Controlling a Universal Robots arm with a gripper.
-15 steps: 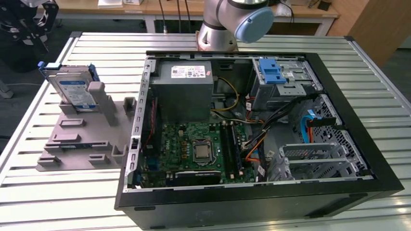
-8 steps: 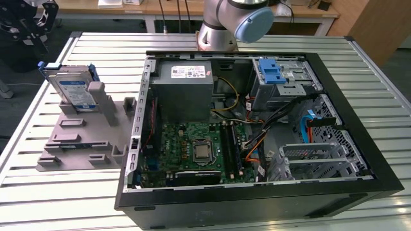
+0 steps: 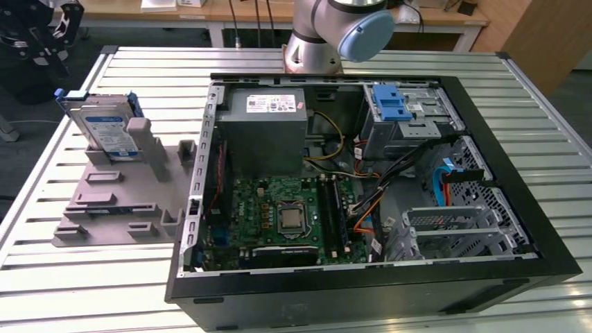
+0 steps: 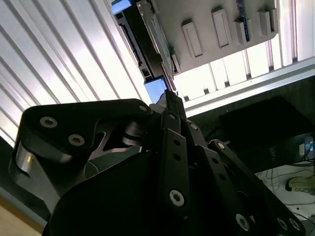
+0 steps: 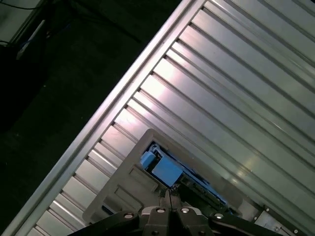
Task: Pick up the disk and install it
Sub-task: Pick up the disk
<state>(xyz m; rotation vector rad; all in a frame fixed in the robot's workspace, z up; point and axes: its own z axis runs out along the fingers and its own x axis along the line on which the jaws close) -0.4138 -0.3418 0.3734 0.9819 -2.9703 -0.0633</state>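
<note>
The disk [image 3: 104,128] stands on edge in a grey holder [image 3: 120,201] on the table, at the exterior view's left. It is silver with a white-and-blue label and a blue rail frame. My gripper [image 3: 51,59] hangs above and behind it, apart from it. In the first wrist view my gripper [image 5: 167,194] has its fingers pressed together with nothing between them, and the disk's blue rail end [image 5: 165,169] lies just beyond the tips. The second wrist view has the gripper [image 4: 170,98] pointing at the disk's edge [image 4: 150,44].
An open black computer case [image 3: 370,284] fills the middle of the slatted metal table [image 3: 74,277], with a drive bay and blue latch [image 3: 393,104] at its far right corner. The arm's base [image 3: 324,35] stands behind the case. The table edge [image 5: 98,128] runs close to the holder.
</note>
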